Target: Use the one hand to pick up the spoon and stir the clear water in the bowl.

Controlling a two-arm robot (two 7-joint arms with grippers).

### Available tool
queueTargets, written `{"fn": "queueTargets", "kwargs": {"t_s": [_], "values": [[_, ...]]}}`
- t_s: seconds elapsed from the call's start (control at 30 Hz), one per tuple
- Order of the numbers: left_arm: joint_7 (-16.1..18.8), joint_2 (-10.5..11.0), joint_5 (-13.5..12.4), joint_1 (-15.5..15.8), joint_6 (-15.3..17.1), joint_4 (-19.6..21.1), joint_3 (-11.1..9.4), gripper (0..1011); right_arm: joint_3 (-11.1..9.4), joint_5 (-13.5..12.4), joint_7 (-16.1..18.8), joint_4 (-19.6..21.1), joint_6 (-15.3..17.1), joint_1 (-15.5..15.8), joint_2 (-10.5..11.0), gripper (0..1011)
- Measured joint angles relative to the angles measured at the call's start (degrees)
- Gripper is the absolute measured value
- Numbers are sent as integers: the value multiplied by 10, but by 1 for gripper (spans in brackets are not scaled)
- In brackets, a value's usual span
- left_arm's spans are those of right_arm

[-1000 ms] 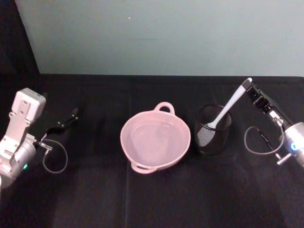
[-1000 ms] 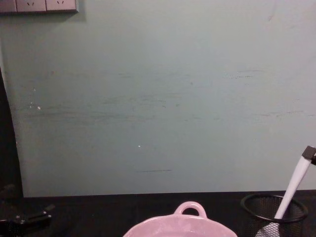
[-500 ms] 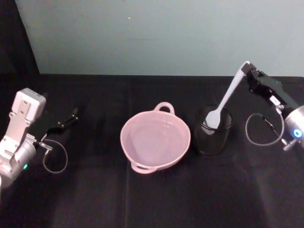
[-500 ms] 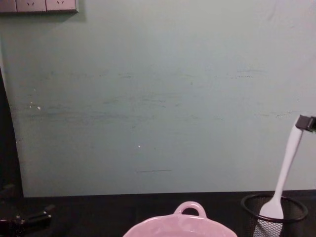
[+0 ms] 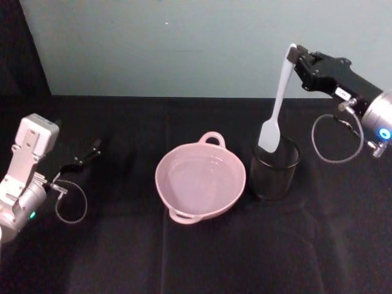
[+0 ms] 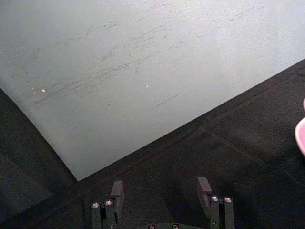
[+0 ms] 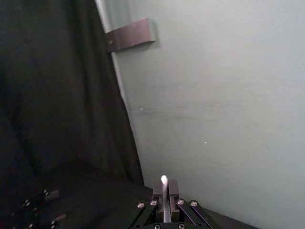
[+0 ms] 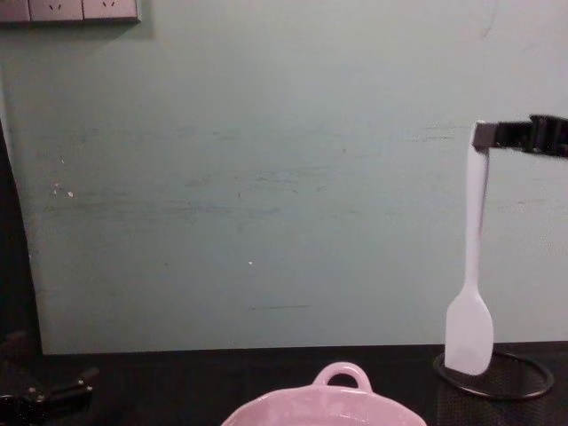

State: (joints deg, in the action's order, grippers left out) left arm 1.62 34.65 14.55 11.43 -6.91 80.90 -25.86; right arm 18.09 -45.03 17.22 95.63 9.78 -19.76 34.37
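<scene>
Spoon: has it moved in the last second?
Yes. The right pincer has lifted the spoon up; its paddle now hangs at the rim of the black cup, not deep inside.

Head high, chest low; shared bowl [image 5: 158, 178]

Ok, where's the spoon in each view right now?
Head view: spoon hangs nearly upright from the right gripper, paddle over the mesh cup.
Chest view: right side, paddle above the cup's rim.
Right wrist view: handle tip between the fingers.
Left wrist view: from the parked left gripper, an edge of the pink bowl instead.
Shared landmark: the pale green wall.
</scene>
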Motion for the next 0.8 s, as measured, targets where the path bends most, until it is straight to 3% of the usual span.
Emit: {"fn": "queueTargets", "kwargs": {"t_s": [0.13, 0.37, 0.8], "values": [[0, 0, 0, 0, 0, 0, 0, 1011, 10, 21, 1, 20, 28, -19, 12, 75], [0, 0, 0, 0, 0, 0, 0, 1011, 14, 42, 1, 27, 34, -26, 15, 75], [0, 0, 0, 0, 0, 0, 0, 1011, 13, 38, 1, 25, 32, -25, 15, 75]]}}
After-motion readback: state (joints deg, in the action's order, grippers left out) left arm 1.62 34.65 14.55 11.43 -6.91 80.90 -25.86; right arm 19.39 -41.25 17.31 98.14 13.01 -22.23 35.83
